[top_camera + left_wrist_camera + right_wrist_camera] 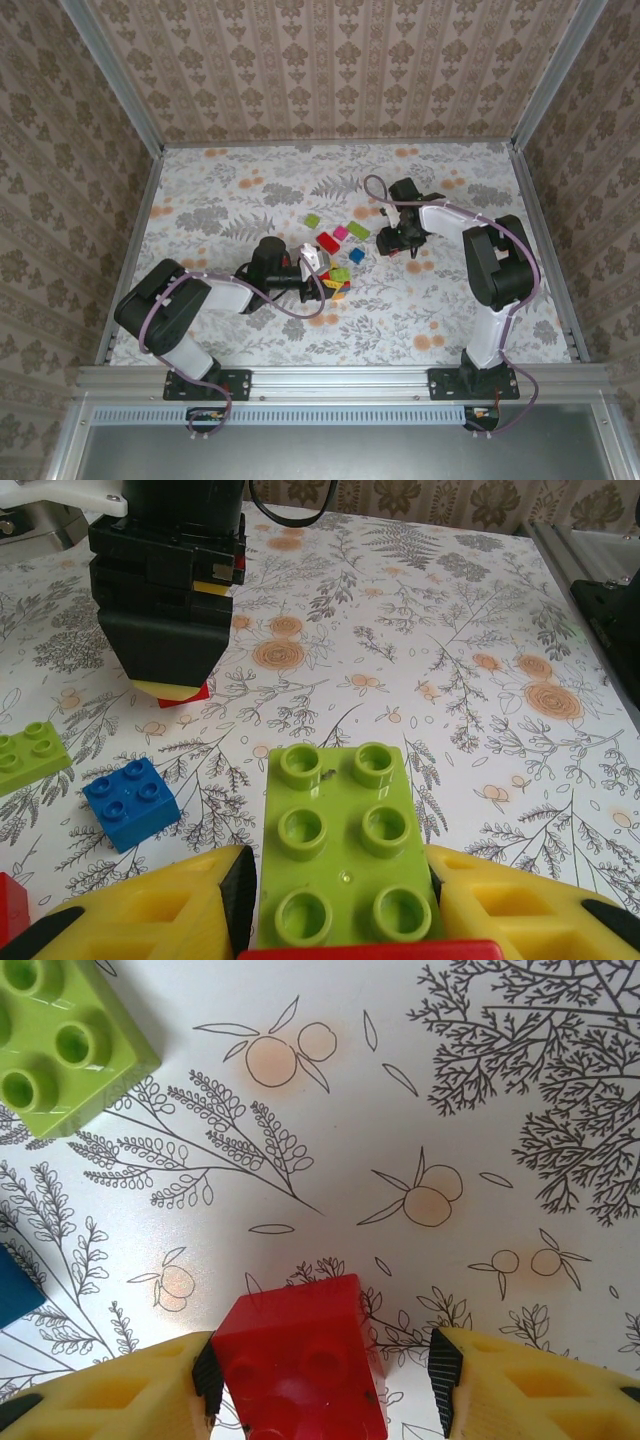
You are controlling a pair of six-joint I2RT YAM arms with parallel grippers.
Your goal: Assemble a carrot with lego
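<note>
At the middle of the floral-patterned desk point(250, 190), the left claw point(338, 872) is clamping a light green six-stud oblong plastic brick point(340, 830). Its yellow fingers point(150, 920) are pressing on both long sides of the brick. A strip of red plastic is showing just below that brick at the bottom edge of the left wrist view. Seen from above, this claw is pointing toward the right arm, with green, red and orange lego bunched at its tip point(338, 282). The right claw point(322, 1360) is standing apart around a red square plastic brick point(300, 1360). One pad is touching the brick's side, and the other is sitting clear of it with desk showing between. Loose lego is lying between and behind the two claws:
- a blue four-stud square plastic brick point(130, 802) just beside the held green one
- a second light green plastic brick point(60, 1040) near the right claw
- a magenta square plastic brick point(341, 232), farther back, near another red brick point(327, 242) and a small light green brick point(312, 221), all apart from one another
</note>
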